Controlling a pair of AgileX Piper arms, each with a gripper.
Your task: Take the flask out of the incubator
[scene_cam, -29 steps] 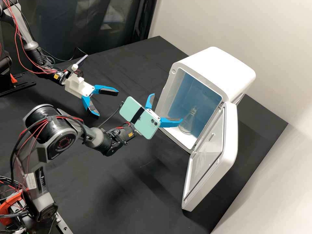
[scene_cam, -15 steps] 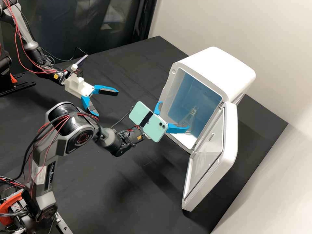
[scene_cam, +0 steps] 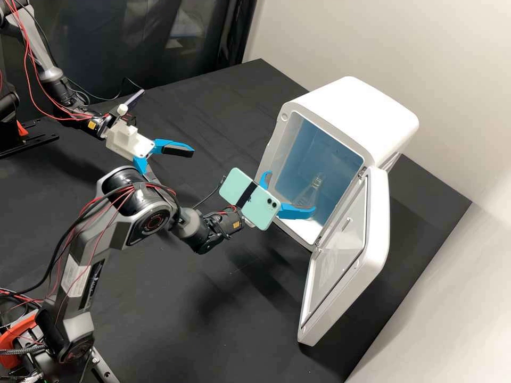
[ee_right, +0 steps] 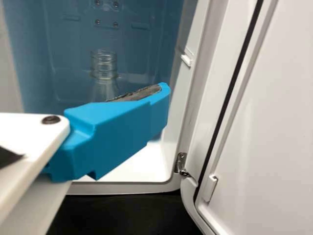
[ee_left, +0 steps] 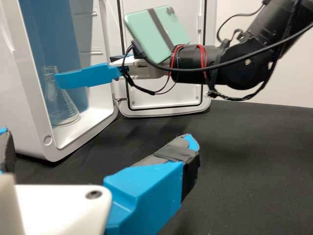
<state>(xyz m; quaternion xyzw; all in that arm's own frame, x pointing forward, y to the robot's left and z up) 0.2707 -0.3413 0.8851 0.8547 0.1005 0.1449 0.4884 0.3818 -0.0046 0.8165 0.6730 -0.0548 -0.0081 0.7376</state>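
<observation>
Inside incubator (scene_cam: 346, 106), on chamber floor: flask (scene_cam: 308, 192) upright, neck up, long axis vertical, untouched. R gripper (scene_cam: 282, 196) has pushed fwd over last sec, fingers now at the opening, spread wide, empty; approach looks nearly done, grasp pending. L gripper (scene_cam: 159, 155) open, empty, back over bench (scene_cam: 213, 298).

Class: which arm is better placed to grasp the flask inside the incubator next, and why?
Right. The right gripper is open at the doorway of the incubator, pointing at the flask. The left gripper hangs over the bench, well back from the opening.
</observation>
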